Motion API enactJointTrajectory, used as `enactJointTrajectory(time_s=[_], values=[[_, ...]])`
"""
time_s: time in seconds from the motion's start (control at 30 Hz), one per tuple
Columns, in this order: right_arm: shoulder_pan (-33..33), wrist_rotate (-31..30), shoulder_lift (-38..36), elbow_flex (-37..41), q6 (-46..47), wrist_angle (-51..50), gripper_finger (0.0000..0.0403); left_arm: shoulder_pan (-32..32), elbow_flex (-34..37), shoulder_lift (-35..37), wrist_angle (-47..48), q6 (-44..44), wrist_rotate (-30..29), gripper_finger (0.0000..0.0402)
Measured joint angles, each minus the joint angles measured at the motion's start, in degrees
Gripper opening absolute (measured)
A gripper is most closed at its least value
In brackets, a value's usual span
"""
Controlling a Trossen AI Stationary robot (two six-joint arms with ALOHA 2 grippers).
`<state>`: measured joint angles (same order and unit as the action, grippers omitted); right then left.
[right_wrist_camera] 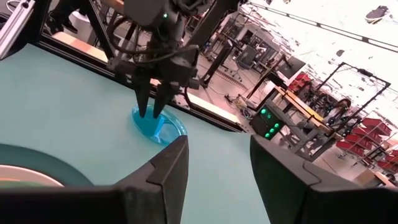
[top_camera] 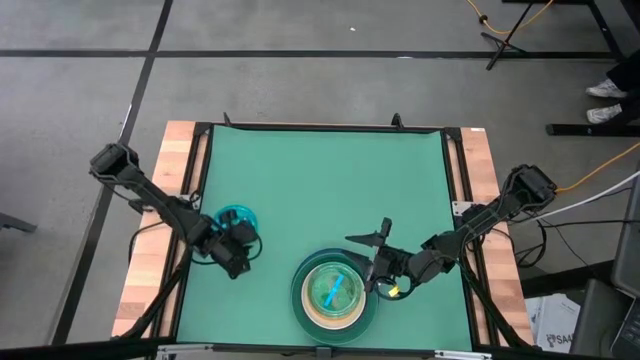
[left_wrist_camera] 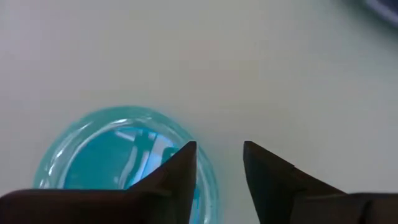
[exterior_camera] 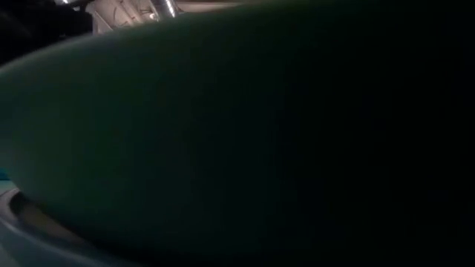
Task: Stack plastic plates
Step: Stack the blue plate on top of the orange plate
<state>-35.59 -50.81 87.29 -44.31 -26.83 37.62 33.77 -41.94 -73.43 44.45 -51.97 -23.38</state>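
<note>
A: What do the plates look like?

B: There is a stack (top_camera: 335, 292) near the front edge of the worktop (top_camera: 320, 180), a little right of centre. A large dark green plate sits at the bottom, paler rings show inside it, and a translucent green plate (top_camera: 333, 291) lies on top. A translucent cyan plate (top_camera: 237, 217) lies alone on the left side, well apart from the stack. It is small, round and glassy, with a raised rim.

A: And the tools?

B: The left tool (top_camera: 243, 243) is a little above the lone cyan plate. In its wrist view the fingers (left_wrist_camera: 177, 177) are narrowly apart, one over the plate's rim (left_wrist_camera: 124, 155) and the other just outside it. I cannot tell whether they touch it. The right tool (top_camera: 375, 245) is beside the stack's right rim, its fingers (right_wrist_camera: 168, 174) partly open and holding nothing.

A: The surface?

B: A green mat covers the worktop, with wooden boards along both sides and a dark frame around it.

A: The room?

B: Grey floor with dark lines, and an orange cable (top_camera: 600, 170) trailing at the right. A person's shoes (top_camera: 605, 100) show at the far right edge. The right wrist view looks into a workshop with racks and green indicator lights (right_wrist_camera: 268, 121). The low view is almost wholly blocked by a dark green curved surface (exterior_camera: 245, 133).
</note>
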Motion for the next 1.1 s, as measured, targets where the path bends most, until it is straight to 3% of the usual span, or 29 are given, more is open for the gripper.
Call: enactJointTrajectory(time_s=[0.17,0.33,0.87,1.1], values=[[0.0,0.0,0.0,0.0,0.0,-0.21,0.0169,-1.98,2.22,-0.55,-1.25,-0.46,2.02,0.0151],[0.0,0.03,0.0,0.0,0.03,-0.33,0.0169,-2.09,3.78,-2.77,-4.12,-0.45,4.69,0.0153],[0.0,0.03,0.02,0.0,0.22,-1.83,0.0169,-2.15,3.9,-10.9,-5.18,0.01,2.58,0.0123],[0.0,0.05,0.02,0.0,0.02,-1.87,0.0169,-2.05,3.79,-12.2,-5.34,1.35,2.08,0.0065]])
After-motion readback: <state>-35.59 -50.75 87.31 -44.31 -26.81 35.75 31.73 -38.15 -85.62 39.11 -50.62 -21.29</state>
